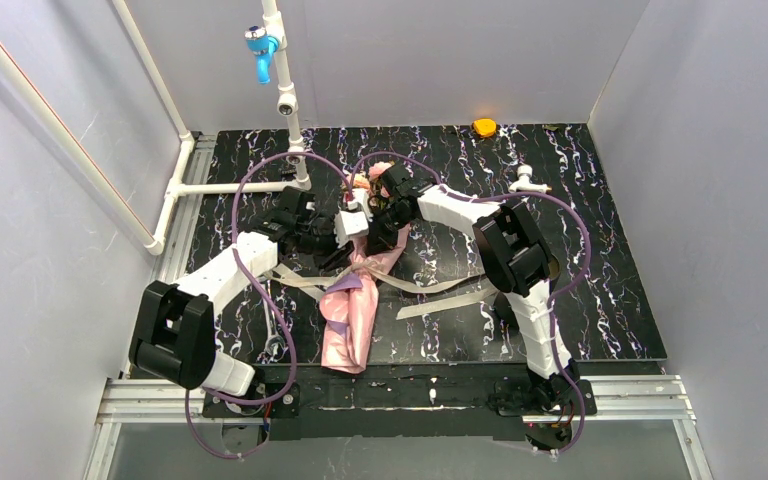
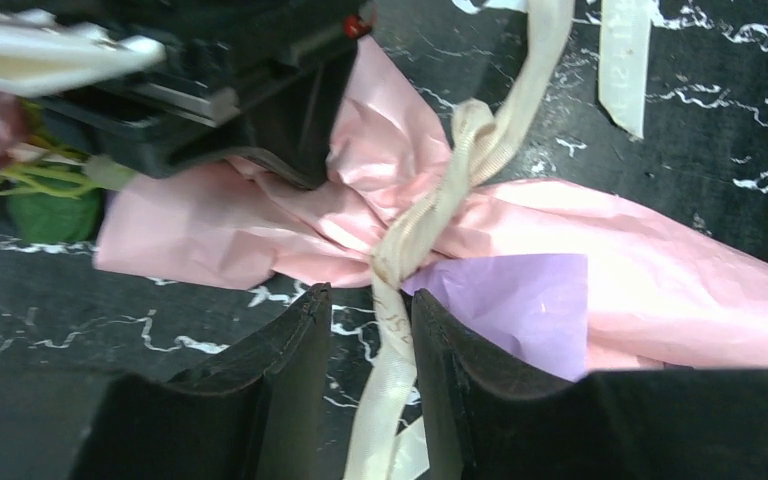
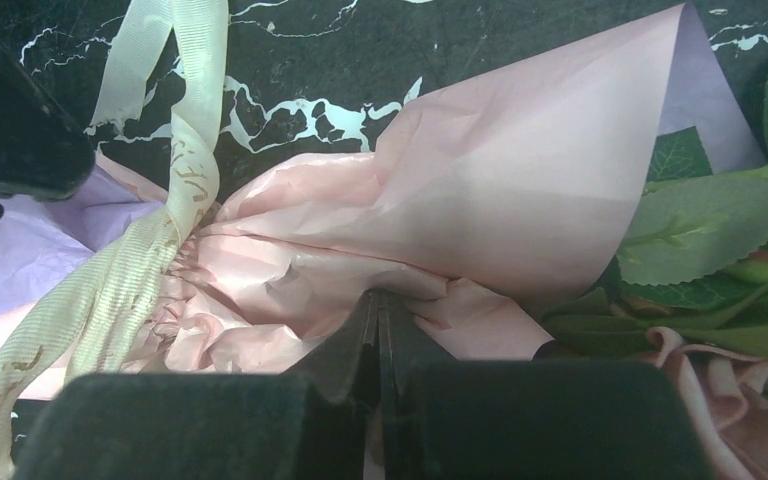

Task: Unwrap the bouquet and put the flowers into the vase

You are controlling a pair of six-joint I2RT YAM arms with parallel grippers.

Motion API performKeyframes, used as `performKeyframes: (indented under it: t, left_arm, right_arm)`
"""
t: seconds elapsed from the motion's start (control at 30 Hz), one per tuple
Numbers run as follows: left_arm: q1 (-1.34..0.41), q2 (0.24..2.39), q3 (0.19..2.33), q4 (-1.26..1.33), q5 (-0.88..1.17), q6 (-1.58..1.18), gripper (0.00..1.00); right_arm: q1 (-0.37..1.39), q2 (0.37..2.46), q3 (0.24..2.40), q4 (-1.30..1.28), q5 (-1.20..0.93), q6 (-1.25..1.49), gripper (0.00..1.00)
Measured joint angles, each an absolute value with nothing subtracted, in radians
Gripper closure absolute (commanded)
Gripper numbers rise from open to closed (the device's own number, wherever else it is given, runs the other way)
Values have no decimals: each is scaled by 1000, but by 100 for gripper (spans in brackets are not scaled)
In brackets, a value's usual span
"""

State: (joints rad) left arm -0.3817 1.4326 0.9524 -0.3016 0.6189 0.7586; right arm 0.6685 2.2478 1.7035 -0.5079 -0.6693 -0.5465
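The bouquet (image 1: pixel 355 300) lies mid on the counter (image 1: pixel 610 300), black marbled, grey walls (image 1: pixel 40 250) around. The writing on the ribbon (image 2: pixel 430 200) is unreadable. The left fingers (image 2: pixel 285 385) stand apart above the ribbon; the right fingers (image 3: pixel 345 350) are clenched on the bouquet's pink paper.

One bouquet (image 1: pixel 350 320), one beige ribbon (image 1: pixel 440 288), two grippers: left gripper (image 2: pixel 368 335), right gripper (image 3: pixel 378 325); one small yellow object (image 1: pixel 484 127), one desk (image 1: pixel 615 250)

The black marbled table (image 1: pixel 610 300) bears the bouquet (image 1: pixel 352 320) lying flat, ribbon ends (image 1: pixel 440 303) and a yellow object (image 1: pixel 484 127).
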Motion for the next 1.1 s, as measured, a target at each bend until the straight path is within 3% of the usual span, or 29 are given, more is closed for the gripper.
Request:
performKeyframes:
  t: [0.17, 0.5, 0.83, 1.1]
  left_arm:
    - [-382, 1432, 923, -292, 625, 743, 67]
    - [-369, 1428, 923, -287, 635, 694, 69]
    - [-352, 1419, 929, -300, 658, 616, 75]
    - [-340, 1455, 965, -301, 687, 576, 76]
  right_arm:
    - [669, 2243, 1703, -508, -671, -524, 71]
    - [667, 2230, 1737, -555, -673, -387, 49]
    - [621, 2177, 1759, -579, -712, -252, 47]
    - [547, 2014, 1660, -585, -810, -245, 47]
